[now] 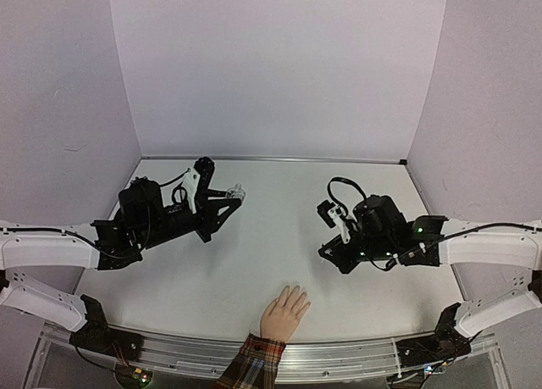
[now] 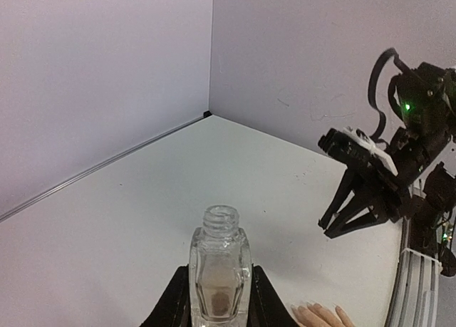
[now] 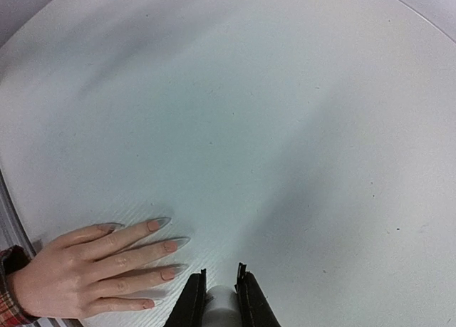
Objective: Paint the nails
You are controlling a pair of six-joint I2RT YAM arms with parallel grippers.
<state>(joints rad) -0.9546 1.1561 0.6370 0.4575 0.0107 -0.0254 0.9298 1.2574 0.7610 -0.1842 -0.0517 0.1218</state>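
A peach hand (image 1: 284, 312) with a red plaid cuff (image 1: 254, 358) lies flat at the table's near edge. Its nails (image 3: 158, 224) are pale with long clear tips. My left gripper (image 2: 219, 288) is shut on a small clear glass bottle (image 2: 219, 266) with its threaded neck uncapped, held above the table's left side (image 1: 238, 190). My right gripper (image 3: 221, 288) is shut on a white cap (image 3: 221, 298), hovering just right of the fingertips. In the top view the right gripper (image 1: 329, 253) hangs up and to the right of the hand. No brush shows past the cap.
The white table (image 1: 271, 236) is walled by pale lilac panels behind and at both sides. A metal rail (image 1: 339, 355) runs along the near edge. The right arm (image 2: 377, 177) shows across the table in the left wrist view.
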